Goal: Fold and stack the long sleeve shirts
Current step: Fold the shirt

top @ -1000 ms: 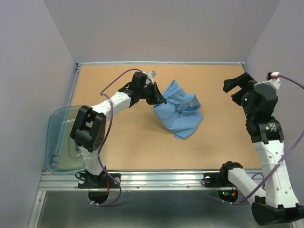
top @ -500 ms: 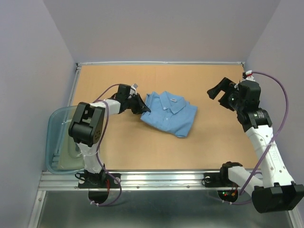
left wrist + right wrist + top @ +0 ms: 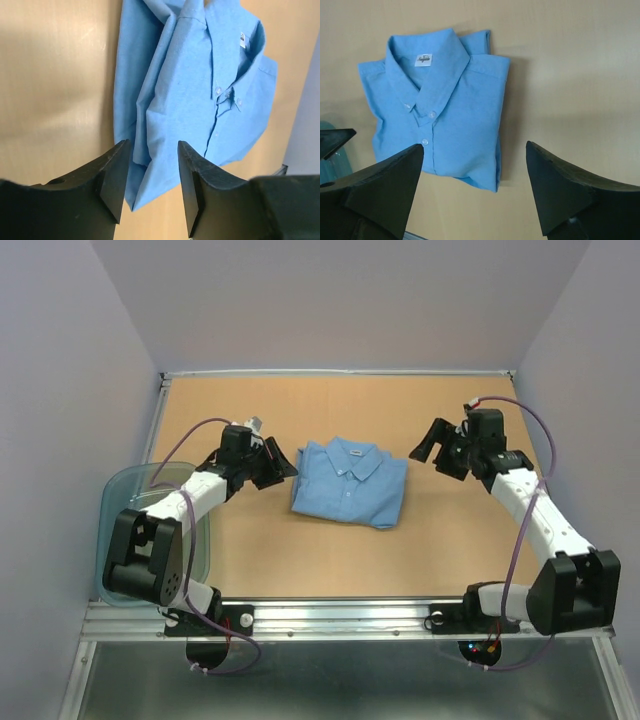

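One light blue long sleeve shirt (image 3: 350,483) lies folded flat in the middle of the table, collar toward the back, buttons up. It also fills the left wrist view (image 3: 200,85) and shows in the right wrist view (image 3: 445,105). My left gripper (image 3: 285,468) sits just off the shirt's left edge. Its jaws stand apart and hold nothing; the shirt's edge shows beyond the left gripper (image 3: 152,145). My right gripper (image 3: 425,450) hovers to the right of the shirt, wide open and empty, and the right gripper (image 3: 475,147) looks down on the shirt's right side.
A clear bluish plastic tub (image 3: 125,540) hangs over the table's left edge by the left arm's base; a corner of the tub (image 3: 326,125) shows in the right wrist view. Bare wooden tabletop (image 3: 300,550) surrounds the shirt. Walls close the left, back and right.
The shirt was bunched and lifted in my left gripper; now it lies flat and folded. The left gripper has let go and drawn back left. The right arm swung in toward the shirt.
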